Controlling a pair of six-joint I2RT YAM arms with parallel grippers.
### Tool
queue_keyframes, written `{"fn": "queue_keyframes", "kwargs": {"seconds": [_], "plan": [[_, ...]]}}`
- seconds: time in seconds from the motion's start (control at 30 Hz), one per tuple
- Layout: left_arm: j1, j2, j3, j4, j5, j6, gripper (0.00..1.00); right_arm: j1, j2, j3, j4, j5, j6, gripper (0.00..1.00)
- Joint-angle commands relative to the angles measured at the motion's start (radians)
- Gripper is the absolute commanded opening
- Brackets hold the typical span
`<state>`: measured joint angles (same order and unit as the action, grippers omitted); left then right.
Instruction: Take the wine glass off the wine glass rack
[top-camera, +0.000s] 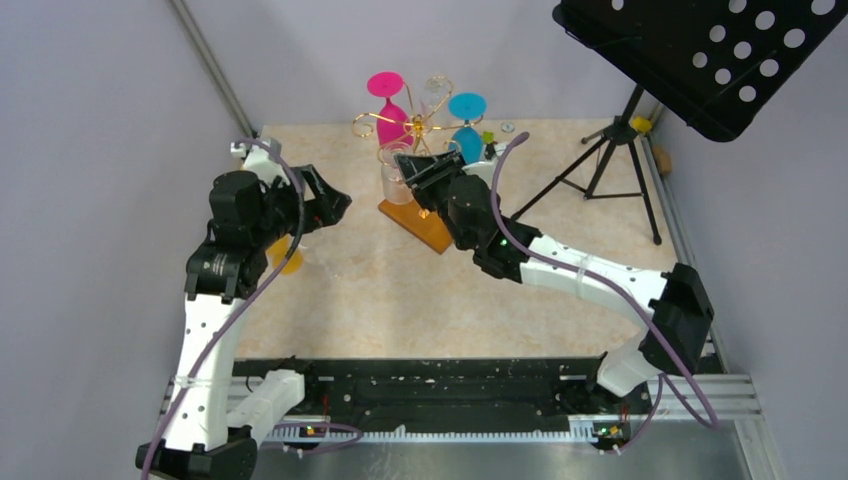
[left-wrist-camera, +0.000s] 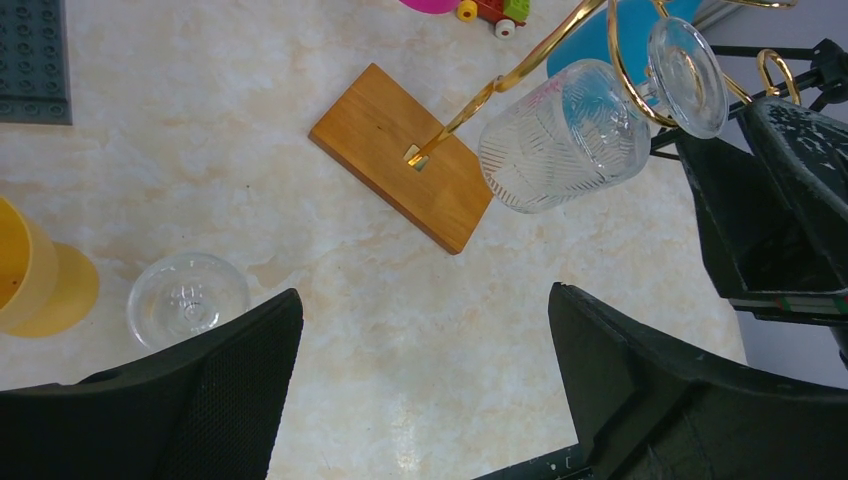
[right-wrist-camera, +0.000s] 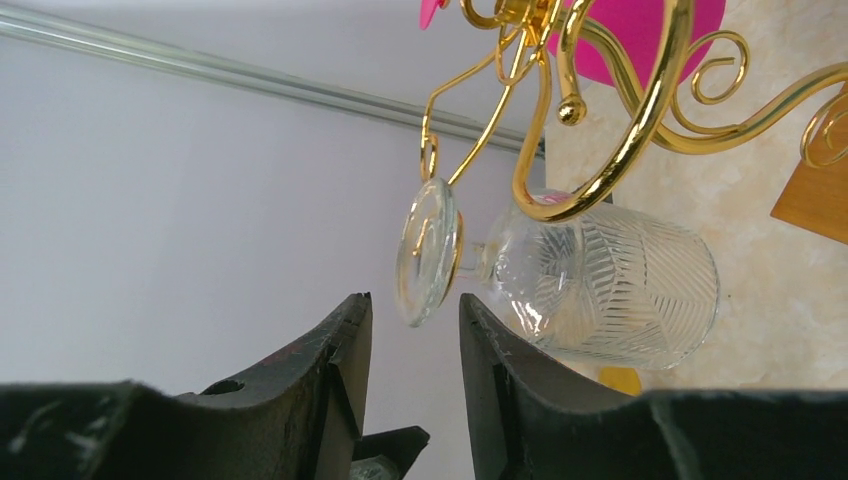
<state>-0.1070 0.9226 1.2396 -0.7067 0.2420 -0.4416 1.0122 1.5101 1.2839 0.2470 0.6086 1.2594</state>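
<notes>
Marbled bench (left-wrist-camera: 400, 330) carries the wine glass rack (left-wrist-camera: 400, 150); the clear wine glass (right-wrist-camera: 610, 285) hangs inverted from it, foot directly ahead of the part-spread, empty right fingers (right-wrist-camera: 320, 370). Left fingers (left-wrist-camera: 220, 390), spread wide, stand farther off.

Lab test cell: grey partitions (top-camera: 90, 120) enclose a table (top-camera: 400, 290) edged with aluminium rail (top-camera: 735, 393).

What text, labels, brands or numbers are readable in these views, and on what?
None can be read.
Left arm: small white print on a black joint housing, too small to read.
Clear glass, gold rack, wooden base, music stand: no writing visible.
</notes>
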Motion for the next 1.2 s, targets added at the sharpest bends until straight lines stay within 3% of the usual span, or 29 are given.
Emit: {"fn": "queue_keyframes", "kwargs": {"seconds": [0.0,0.2,0.27,0.37,0.47,0.8,0.97,1.17], "plan": [[0.003,-0.029,-0.001,0.043,-0.010,0.021,0.96,0.009,0.022,0.058,0.029,0.018,-0.009,0.38],[0.002,-0.034,-0.002,0.037,-0.014,0.024,0.96,0.008,0.033,0.052,0.054,0.019,-0.015,0.25],[0.001,-0.035,0.001,0.036,-0.015,0.024,0.96,0.009,0.033,0.047,0.065,0.027,-0.018,0.25],[0.000,-0.034,0.000,0.036,-0.015,0.026,0.96,0.009,0.032,0.041,0.083,0.044,-0.026,0.32],[0.000,-0.036,-0.004,0.036,-0.016,0.026,0.96,0.008,0.033,0.041,0.085,0.057,-0.029,0.32],[-0.002,-0.046,-0.014,0.036,-0.008,0.023,0.96,0.006,0.051,0.084,0.005,0.105,-0.049,0.20],[-0.002,-0.054,-0.019,0.030,-0.013,0.023,0.96,0.004,0.052,0.091,-0.006,0.107,-0.051,0.01],[-0.002,-0.057,-0.009,0.021,-0.006,0.023,0.96,0.005,0.018,0.053,0.043,0.091,-0.045,0.00]]}}
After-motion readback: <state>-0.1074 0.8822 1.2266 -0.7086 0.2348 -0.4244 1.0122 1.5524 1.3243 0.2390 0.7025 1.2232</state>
